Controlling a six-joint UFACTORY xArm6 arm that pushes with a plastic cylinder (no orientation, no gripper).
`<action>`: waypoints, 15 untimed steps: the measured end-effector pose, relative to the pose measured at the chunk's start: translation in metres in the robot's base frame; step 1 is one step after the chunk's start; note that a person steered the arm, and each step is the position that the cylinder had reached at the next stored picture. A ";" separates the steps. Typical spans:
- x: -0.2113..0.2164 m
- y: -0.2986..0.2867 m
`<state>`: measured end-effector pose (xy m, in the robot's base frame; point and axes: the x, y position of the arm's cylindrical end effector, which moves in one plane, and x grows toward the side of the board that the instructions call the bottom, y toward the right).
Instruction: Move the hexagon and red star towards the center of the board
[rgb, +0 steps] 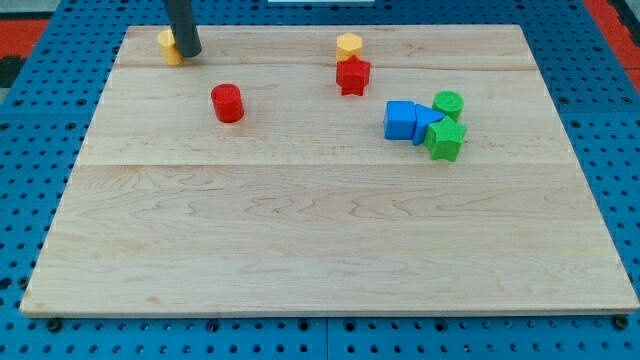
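You see my tip (189, 53), holding nothing, touching a yellow block (167, 45), far from yellow hexagon (348, 45) and red star (352, 75)

Wooden board (300, 230) carries yellow, red, blue, green blocks.

yellow hexagon (348, 45) touching red star (352, 75), top-centre

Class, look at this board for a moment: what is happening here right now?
A robot arm's dark rod has its tip at the view's top left, right beside a yellow block that it partly hides. The yellow hexagon and red star sit together near the top middle, untouched. A red cylinder stands alone; blue and green blocks cluster at the right.
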<state>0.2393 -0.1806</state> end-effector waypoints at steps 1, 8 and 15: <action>0.000 0.000; -0.024 0.224; 0.139 0.320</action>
<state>0.3781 0.1396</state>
